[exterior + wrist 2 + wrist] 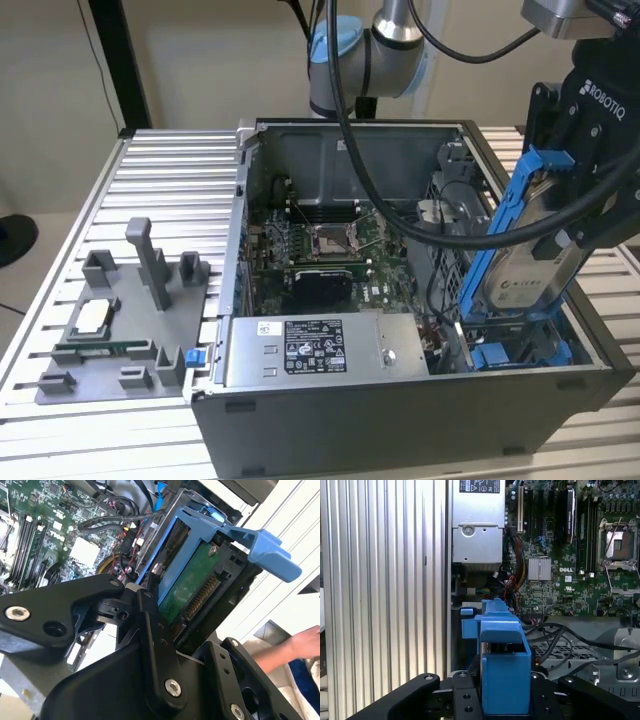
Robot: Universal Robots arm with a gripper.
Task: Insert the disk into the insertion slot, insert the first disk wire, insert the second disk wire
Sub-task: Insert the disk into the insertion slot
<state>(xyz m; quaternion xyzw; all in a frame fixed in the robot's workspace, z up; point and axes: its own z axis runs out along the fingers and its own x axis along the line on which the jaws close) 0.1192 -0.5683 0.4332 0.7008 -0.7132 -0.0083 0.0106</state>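
Table: a ribbed aluminium table (170, 170) carries everything. A grey plastic fixture tray (110, 340) lies at the exterior view's left.
Computer case: an open dark computer case (400, 420) takes up the middle and the exterior view's right of the table.
Motherboard: a green motherboard (320, 250) covers the case floor.
Power supply: a silver labelled power-supply box (320, 350) sits along the case's near wall, beside the drive cage.
Gripper: the black gripper (570, 200) hangs over the case's corner at the exterior view's right. It pinches the disk between its fingers (150, 610), one on each long side of the blue carrier frame. In both wrist views the frame sits squarely between the two finger links.
The disk: the disk (535, 270) is tilted steeply, label side facing the exterior camera. Its upper end is in the gripper above the case rim and its lower end is down inside the case. The second wrist view shows its green circuit-board underside (192, 587), and the first wrist view shows the frame's blue end (502, 670).
The insertion slot: the insertion slot (505, 335) lies directly under the disk's lower end in the grey perforated cage. Whether the frame has entered it I cannot tell.
Person: a hand (300, 645) shows beyond the table edge in the second wrist view.
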